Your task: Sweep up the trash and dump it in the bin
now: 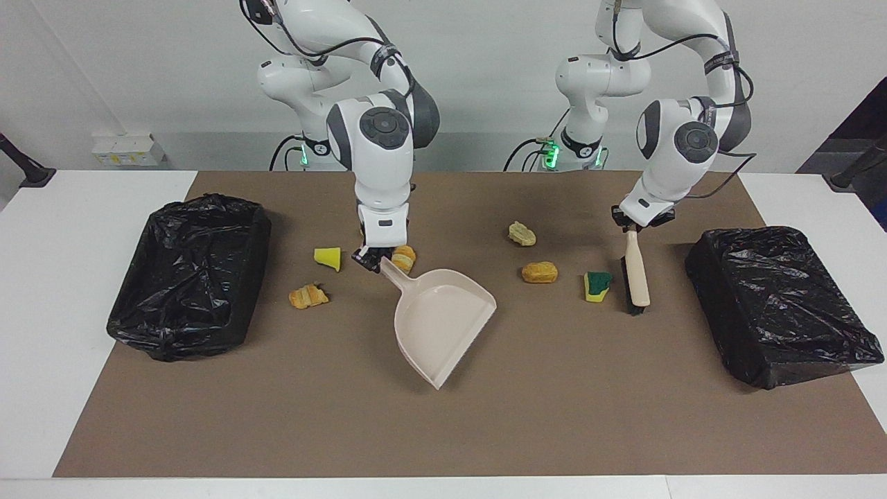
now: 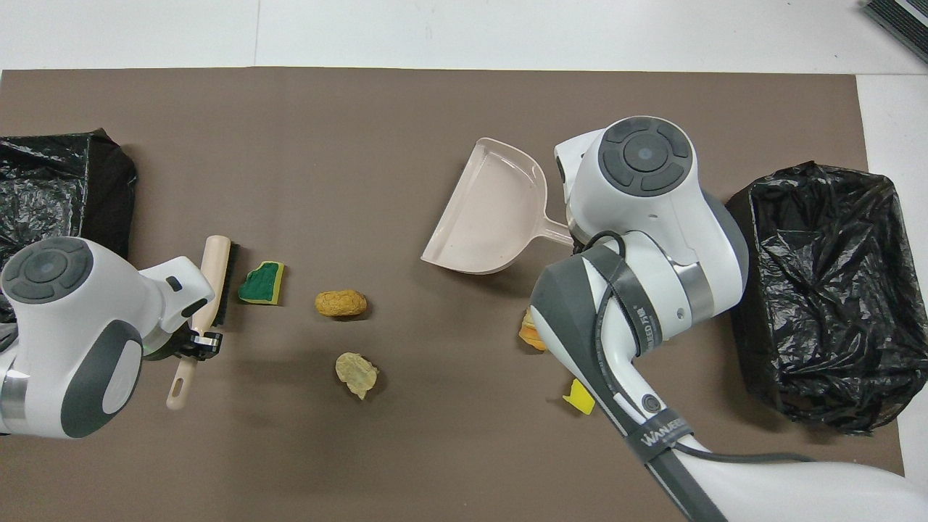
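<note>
Two grippers clench tools: right (image 1: 369, 260) the dustpan (image 1: 441, 322), left (image 1: 635, 226) the brush (image 1: 635, 276). Swinging, the pan may knock the bread lump (image 1: 402, 258) beside its handle away.

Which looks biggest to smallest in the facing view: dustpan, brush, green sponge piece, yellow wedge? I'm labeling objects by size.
1. dustpan
2. brush
3. green sponge piece and yellow wedge: they look about alike, so I won't rank them.
</note>
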Available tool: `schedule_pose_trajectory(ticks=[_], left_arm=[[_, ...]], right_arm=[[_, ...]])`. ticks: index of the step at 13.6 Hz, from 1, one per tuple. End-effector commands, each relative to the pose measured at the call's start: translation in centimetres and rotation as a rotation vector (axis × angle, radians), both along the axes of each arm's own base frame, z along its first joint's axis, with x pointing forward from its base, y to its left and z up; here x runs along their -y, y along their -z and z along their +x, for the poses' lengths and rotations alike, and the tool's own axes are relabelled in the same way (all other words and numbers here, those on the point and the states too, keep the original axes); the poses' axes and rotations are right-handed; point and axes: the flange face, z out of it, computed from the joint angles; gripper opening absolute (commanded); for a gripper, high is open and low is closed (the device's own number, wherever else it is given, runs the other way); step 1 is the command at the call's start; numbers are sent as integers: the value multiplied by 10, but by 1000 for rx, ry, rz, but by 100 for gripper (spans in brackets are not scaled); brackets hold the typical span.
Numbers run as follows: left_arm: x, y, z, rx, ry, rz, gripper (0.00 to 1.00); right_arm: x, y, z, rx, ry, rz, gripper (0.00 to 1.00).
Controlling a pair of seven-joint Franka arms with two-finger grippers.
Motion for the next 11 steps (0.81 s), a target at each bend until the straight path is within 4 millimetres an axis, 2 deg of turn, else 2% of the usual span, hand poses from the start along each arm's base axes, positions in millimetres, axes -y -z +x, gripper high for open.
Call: schedule_pose_trajectory(ticks=[1, 4, 8, 9, 11], left_arm=[[17, 1, -15, 10, -10, 18, 0], [47, 8, -17, 33, 20, -23, 0], [103, 7, -38, 35, -6, -19, 0], [121, 5, -45, 40, -15, -16, 0], [149, 3, -58, 37, -32, -28, 0]], right_arm=[[9, 4, -11, -41, -196, 9, 0], [9, 18, -31, -26, -287, 0, 0], [8, 24, -31, -26, -481, -33, 0], [2, 23, -35, -31, -522, -37, 0], [4, 27, -44, -46, -562, -48, 0]])
